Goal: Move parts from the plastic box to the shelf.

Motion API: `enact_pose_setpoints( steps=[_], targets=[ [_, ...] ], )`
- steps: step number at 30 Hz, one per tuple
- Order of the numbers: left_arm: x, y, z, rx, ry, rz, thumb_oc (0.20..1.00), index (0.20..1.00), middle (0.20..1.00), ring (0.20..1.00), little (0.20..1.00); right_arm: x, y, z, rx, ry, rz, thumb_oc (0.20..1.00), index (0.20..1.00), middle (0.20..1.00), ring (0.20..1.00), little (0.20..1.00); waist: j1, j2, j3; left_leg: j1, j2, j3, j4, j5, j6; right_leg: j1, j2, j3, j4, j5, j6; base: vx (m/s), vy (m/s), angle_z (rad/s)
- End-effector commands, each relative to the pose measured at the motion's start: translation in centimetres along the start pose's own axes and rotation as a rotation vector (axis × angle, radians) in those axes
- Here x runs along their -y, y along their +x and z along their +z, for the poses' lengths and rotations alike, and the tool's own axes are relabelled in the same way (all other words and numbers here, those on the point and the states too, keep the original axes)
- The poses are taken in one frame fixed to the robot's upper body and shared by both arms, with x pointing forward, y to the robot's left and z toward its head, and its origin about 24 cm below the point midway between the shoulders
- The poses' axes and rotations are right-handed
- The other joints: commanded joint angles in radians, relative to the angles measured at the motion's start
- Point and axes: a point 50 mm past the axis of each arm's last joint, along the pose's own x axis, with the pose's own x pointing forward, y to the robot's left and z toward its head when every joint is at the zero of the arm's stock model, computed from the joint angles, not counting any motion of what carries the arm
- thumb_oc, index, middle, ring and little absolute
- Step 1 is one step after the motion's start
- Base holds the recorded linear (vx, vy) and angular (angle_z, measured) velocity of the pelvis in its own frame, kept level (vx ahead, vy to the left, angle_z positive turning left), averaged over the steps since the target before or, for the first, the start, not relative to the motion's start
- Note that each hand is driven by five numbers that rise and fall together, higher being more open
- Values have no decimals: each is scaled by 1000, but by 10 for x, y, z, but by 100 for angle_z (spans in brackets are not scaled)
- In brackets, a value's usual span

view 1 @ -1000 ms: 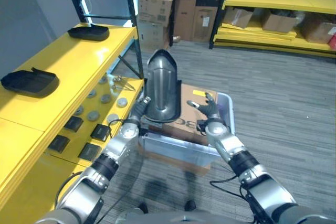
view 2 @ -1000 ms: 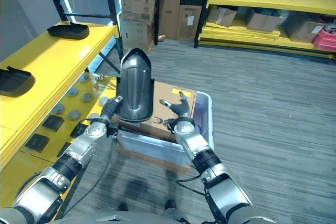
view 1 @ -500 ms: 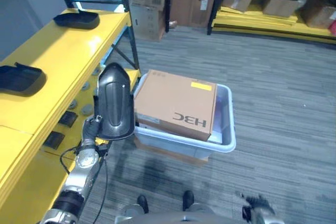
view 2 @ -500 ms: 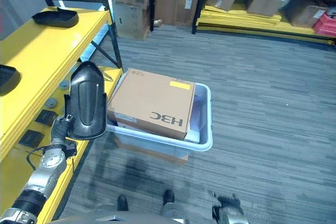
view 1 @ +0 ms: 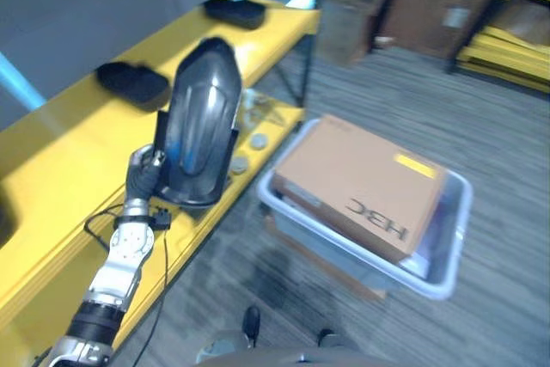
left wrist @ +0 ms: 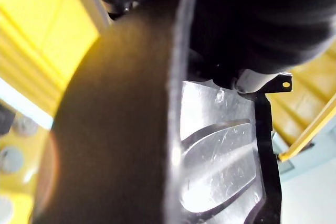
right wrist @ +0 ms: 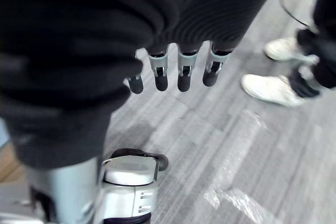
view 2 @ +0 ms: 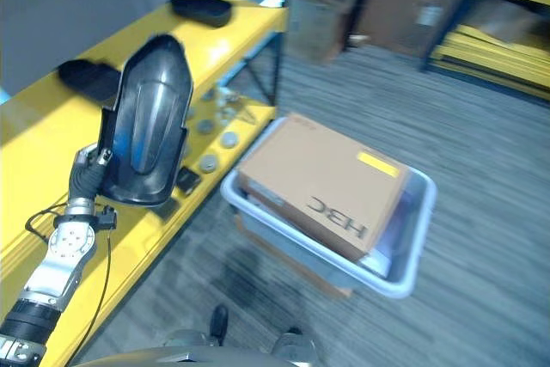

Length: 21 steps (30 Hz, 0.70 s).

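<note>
**Big black part held up beside the yellow shelf**

I have the left robot hand [view 1: 142,169] wrapped around the left side edge of the big black part [view 1: 199,122], near its lower end. The fingers curl on its rim, so the part stands up tall, with its round end on top. I hold it low like this so the long shiny shell stays up and does not bump the shelf on the way over.

The part is out of the plastic box [view 1: 447,251] now. It hangs in the air over the front edge of the yellow shelf [view 1: 77,148], not resting on it yet. I think the job for this part is about half done: it is lifted and carried, but not set down.

Two other black parts [view 1: 131,82] already lie flat on the shelf top, farther back. There is bare yellow space between them and my hand, so I would put this one there, flat like the others.

A brown cardboard box [view 1: 365,186] sits on top of the plastic box and covers most of it. I cannot see what is under it.

The right robot hand [right wrist: 178,72] hangs down over the grey floor with its fingers loose and straight. It holds nothing. A person's shoes [right wrist: 273,85] are near it on the floor.
</note>
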Motion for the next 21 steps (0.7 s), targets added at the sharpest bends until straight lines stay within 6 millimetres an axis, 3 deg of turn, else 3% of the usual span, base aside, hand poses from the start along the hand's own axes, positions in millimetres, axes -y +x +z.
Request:
enact_pose_setpoints(
  steps=[1,8,11,12,14,18,21],
  targets=[
    [-36,14,40,212,-15,198,200,200,200,200,200,15,2,24,70,-77,-48,1000,1000,1000,1000,1000,23,-38,-35,-25,1,50,7,-35,-47,18,21,-66,-28,13,7,-76,-69,65],
    [-74,2,33,168,50,350,200,200,200,200,200,25,3,34,103,-195,-81,1000,1000,1000,1000,1000,105,-50,-12,-113,32,24,37,8,-102,56,44,-143,-79,17,-10,-141,-110,69],
    [-81,-4,26,151,43,358,200,200,200,200,200,27,4,34,106,-172,-84,1000,1000,1000,1000,1000,119,-44,6,-158,57,102,52,28,-122,73,43,-200,-99,27,-8,-110,-66,52],
    [-81,-6,24,149,23,346,200,200,200,200,200,25,4,32,110,-151,-81,1000,1000,1000,1000,1000,111,-38,17,-175,87,213,45,51,-134,90,39,-252,-110,33,-6,-85,-28,110],
    [-76,-6,21,144,-1,350,200,200,200,200,200,19,3,34,125,-166,-74,1000,1000,1000,1000,1000,95,-34,26,-194,132,318,60,74,-140,89,30,-309,-107,39,-9,-132,34,189],
    [-75,-9,18,127,2,384,200,200,200,200,200,17,3,41,148,-248,-66,1000,1000,1000,1000,1000,95,-41,33,-200,156,319,126,46,-132,68,14,-312,-81,30,-21,-85,83,89],
    [-69,-10,16,121,-20,368,200,200,200,200,200,14,3,48,171,-261,-64,1000,1000,1000,1000,1000,79,-56,38,-160,212,388,190,6,-143,67,-16,-355,-26,-14,-30,-1,93,56]
  ],
)
